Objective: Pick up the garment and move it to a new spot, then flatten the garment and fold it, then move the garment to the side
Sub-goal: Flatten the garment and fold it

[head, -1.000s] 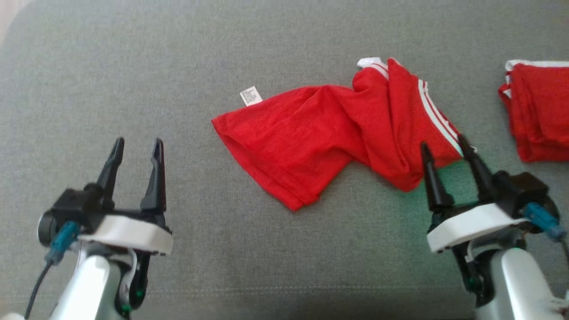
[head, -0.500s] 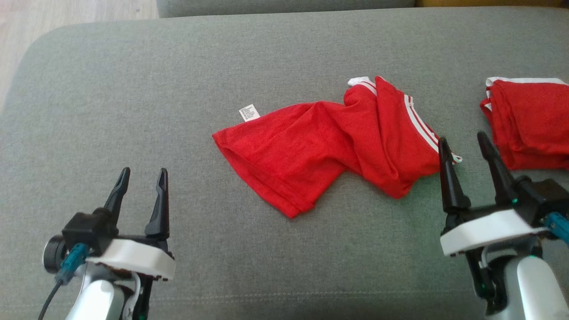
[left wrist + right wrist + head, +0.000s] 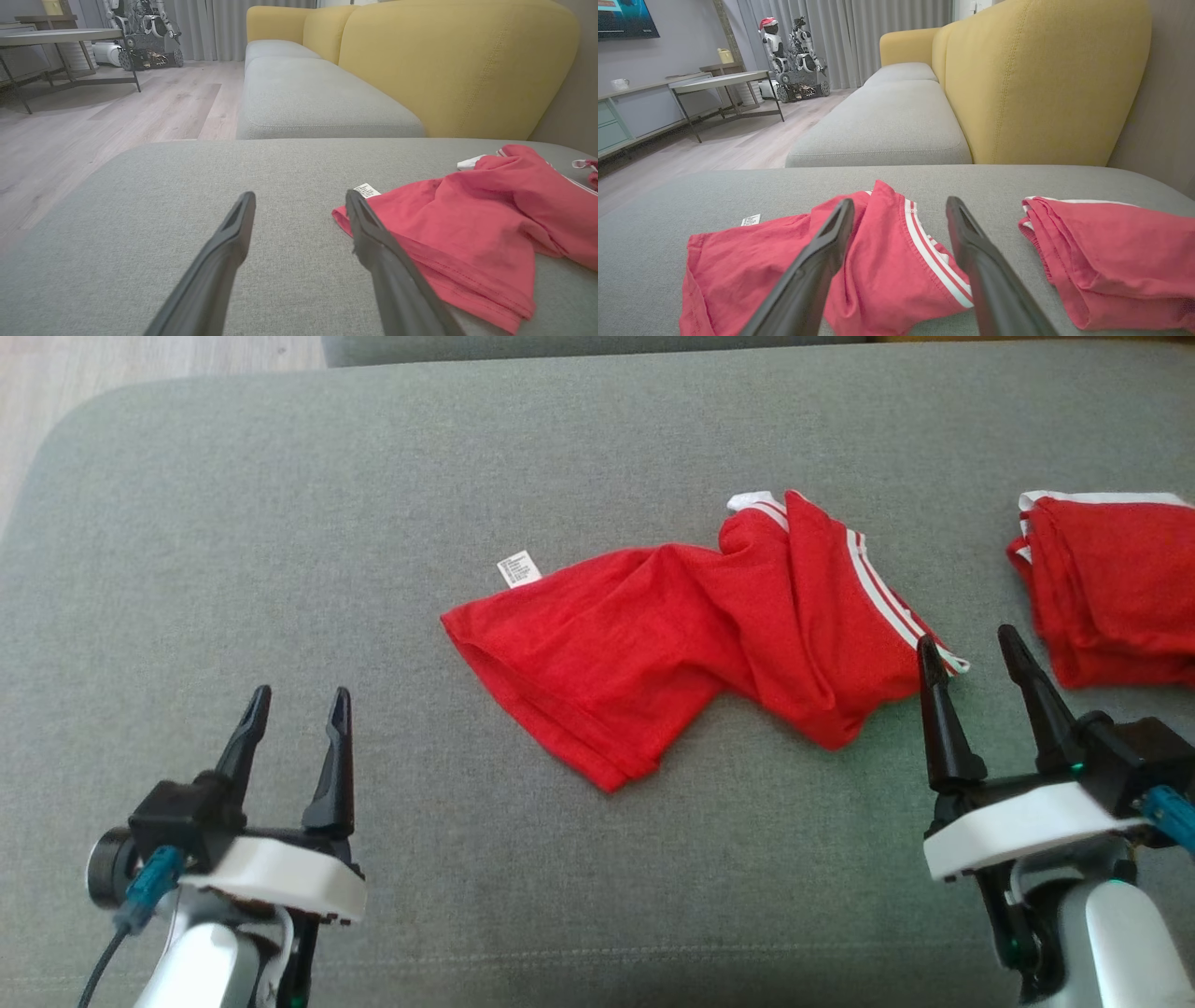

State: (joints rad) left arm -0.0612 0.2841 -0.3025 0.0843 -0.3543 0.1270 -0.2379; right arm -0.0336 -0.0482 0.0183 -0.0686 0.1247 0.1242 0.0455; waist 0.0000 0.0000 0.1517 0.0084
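Head cam has shifted vs a sec ago; right claw now sits slightly further off garment. Head view: red garment crumpled on cushion centre, striped corner by right claw's tips; both claws wide, empty; left claw well apart. L wrist: garment right of claw. R wrist: folded red pile further right.

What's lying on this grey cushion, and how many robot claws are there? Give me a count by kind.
Red garments: 2, a crumpled garment in the middle and a folded garment at the right
Grippers: 2, the left gripper and the right gripper, both open and holding nothing
Total: 4
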